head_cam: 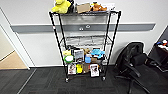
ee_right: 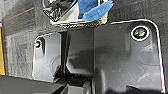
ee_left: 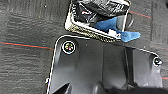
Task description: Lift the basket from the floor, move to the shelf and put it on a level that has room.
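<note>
The shelf (head_cam: 85,40), a tall black-posted wire rack on casters, stands straight ahead against the white wall. Its second level from the top (head_cam: 86,41) is a bare grey grid. A yellow plush toy (head_cam: 60,6) and a box sit on the top tier, and the two lower tiers are crowded. The cream basket (ee_left: 87,30) with black cloth (ee_left: 100,8) and blue cloth (ee_left: 112,26) in it appears in the left wrist view, close beyond the wrist's dark plate, with the dark carpet floor (ee_left: 25,30) behind it. The right wrist view has the same basket (ee_right: 77,23) close by. Neither gripper holds it.
A black office chair (head_cam: 135,62) stands right of the rack, with a dark table (head_cam: 161,52) at the far right edge. At the left a doorway opens onto tan wooden flooring (head_cam: 12,62). Carpet (head_cam: 50,82) stretches between me and the rack.
</note>
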Robot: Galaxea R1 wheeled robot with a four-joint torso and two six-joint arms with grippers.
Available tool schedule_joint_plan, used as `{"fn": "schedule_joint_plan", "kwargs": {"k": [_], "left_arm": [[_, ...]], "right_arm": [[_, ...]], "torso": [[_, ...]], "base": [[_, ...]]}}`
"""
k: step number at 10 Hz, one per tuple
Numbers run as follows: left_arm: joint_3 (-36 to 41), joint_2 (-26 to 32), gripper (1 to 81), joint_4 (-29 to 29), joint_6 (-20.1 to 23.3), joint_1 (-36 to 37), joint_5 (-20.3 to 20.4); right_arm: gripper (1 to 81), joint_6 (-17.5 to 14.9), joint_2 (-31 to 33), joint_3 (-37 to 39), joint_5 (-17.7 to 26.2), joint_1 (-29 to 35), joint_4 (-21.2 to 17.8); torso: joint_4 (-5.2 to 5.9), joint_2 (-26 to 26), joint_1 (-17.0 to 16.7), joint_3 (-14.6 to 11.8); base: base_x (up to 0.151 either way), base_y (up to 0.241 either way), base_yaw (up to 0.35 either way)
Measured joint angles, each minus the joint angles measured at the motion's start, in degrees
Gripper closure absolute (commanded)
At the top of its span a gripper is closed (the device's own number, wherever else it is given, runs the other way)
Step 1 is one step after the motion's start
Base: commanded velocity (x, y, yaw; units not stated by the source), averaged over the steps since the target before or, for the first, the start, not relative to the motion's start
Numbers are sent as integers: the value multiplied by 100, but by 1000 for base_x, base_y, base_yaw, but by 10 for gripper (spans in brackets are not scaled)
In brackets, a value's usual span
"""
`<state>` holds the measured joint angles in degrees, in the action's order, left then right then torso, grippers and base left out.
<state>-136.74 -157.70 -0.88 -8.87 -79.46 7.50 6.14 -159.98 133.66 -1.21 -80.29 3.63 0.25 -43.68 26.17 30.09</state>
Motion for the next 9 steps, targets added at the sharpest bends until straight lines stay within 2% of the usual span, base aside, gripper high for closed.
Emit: {"fn": "schedule_joint_plan", "kwargs": {"k": [2, 4, 9], "left_arm": [[27, 6, 10, -149, 0, 110, -194], [22, 50, 10, -210, -7, 262, -323], [656, 332, 10, -236, -55, 452, -343]], "right_arm": [[10, 11, 383, -463, 59, 112, 0], [10, 18, 438, -629, 141, 304, 0], [10, 33, 325, -629, 213, 468, -2]], "torso": [[0, -400, 251, 0], [0, -732, 454, 63], [0, -1655, 1042, 916]], "base": [[0, 0, 0], [0, 0, 0], [0, 0, 0]]}}
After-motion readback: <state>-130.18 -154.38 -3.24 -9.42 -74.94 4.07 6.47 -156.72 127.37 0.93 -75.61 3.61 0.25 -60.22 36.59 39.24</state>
